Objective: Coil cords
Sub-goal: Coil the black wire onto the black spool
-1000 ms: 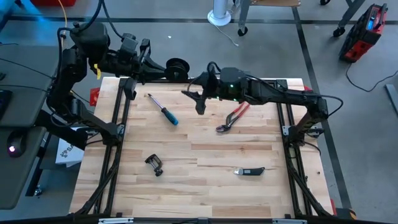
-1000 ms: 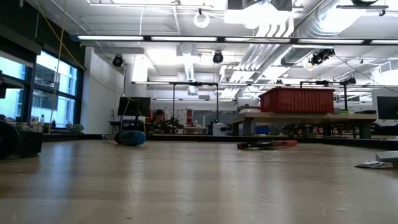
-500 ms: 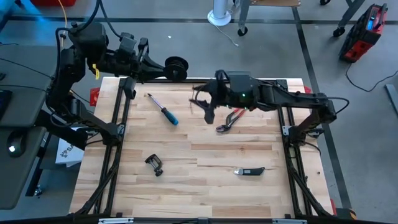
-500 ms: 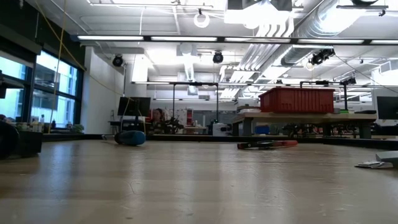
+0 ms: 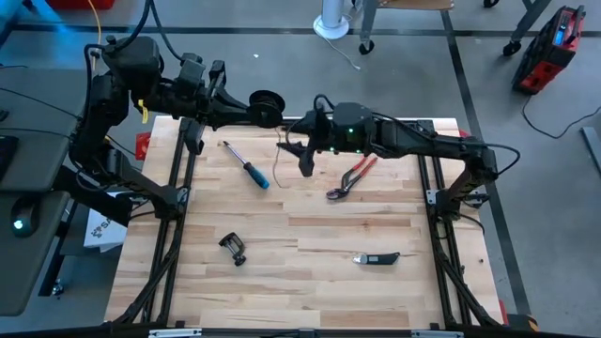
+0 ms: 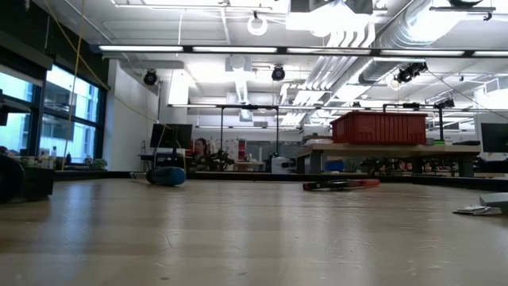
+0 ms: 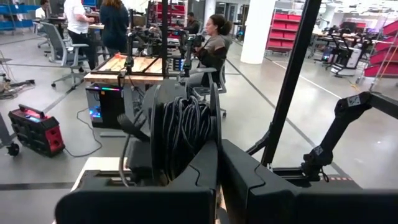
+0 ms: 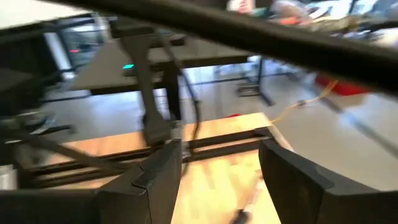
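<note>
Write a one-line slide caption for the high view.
Left gripper holds the black reel at the table's far edge; right gripper hovers nearby, thin cord dangling.

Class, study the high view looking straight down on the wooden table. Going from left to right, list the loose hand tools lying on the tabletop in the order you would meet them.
Small black clamp → blue-handled screwdriver with a silver shaft → red-handled pliers → dark folding utility knife.
</note>
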